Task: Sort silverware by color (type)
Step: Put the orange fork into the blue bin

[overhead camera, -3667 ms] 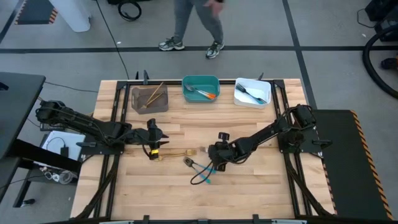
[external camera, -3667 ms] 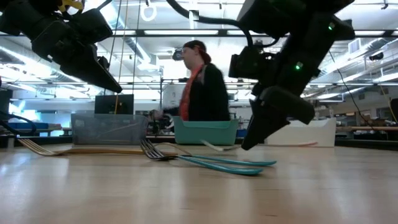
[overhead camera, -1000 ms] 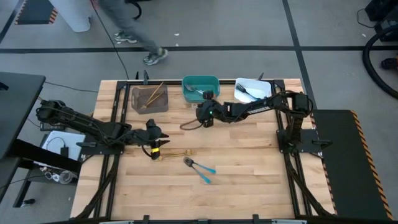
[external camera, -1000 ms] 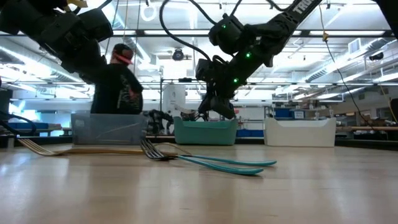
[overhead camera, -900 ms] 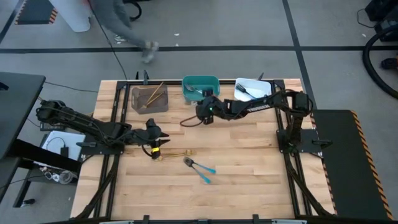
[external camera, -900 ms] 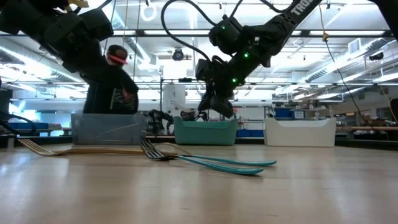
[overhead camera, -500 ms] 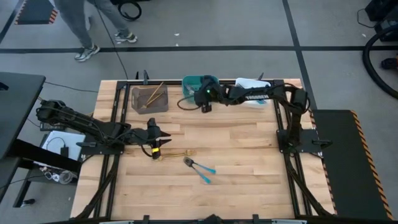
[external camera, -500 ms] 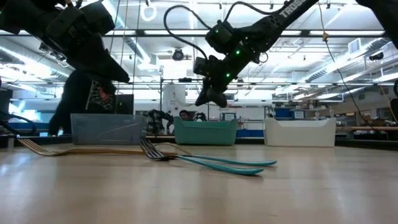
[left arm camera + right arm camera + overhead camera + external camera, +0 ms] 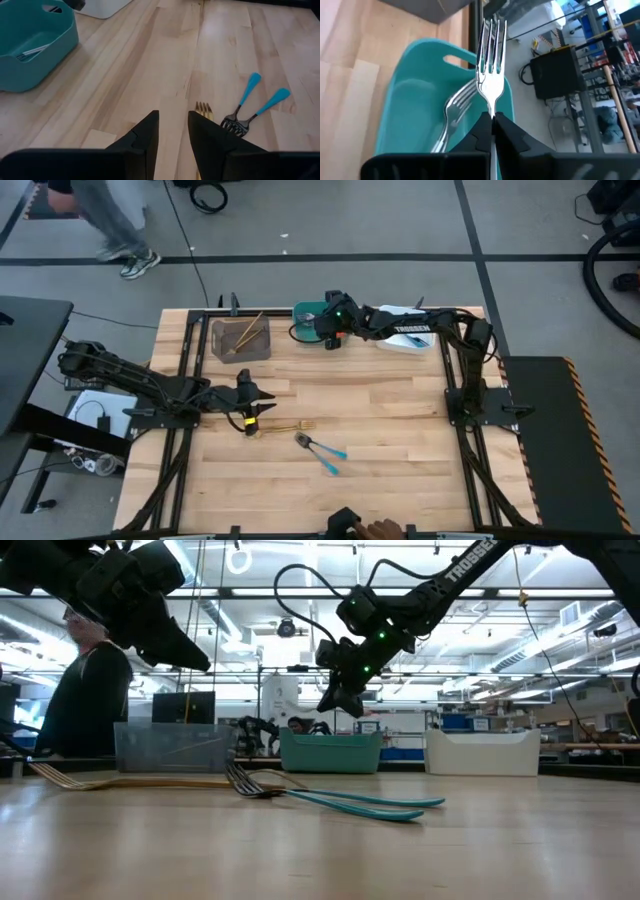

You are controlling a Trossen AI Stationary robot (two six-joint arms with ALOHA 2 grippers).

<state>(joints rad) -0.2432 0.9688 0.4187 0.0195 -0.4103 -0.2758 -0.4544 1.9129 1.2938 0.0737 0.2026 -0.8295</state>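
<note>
Bright, even overhead lighting; soft shadows; low view foreground blurred.

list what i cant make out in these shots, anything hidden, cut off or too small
- Handle of the fork in the right gripper: right wrist view, hidden by the fingers.
- Gold fork handle: left wrist view, hidden behind the left gripper.
- White bin contents: high view, right arm covers it; low view shows only its wall.
- Grey bin contents: right wrist view, mostly cut off.
- Object at the table's near edge: high view, cut off.
</note>
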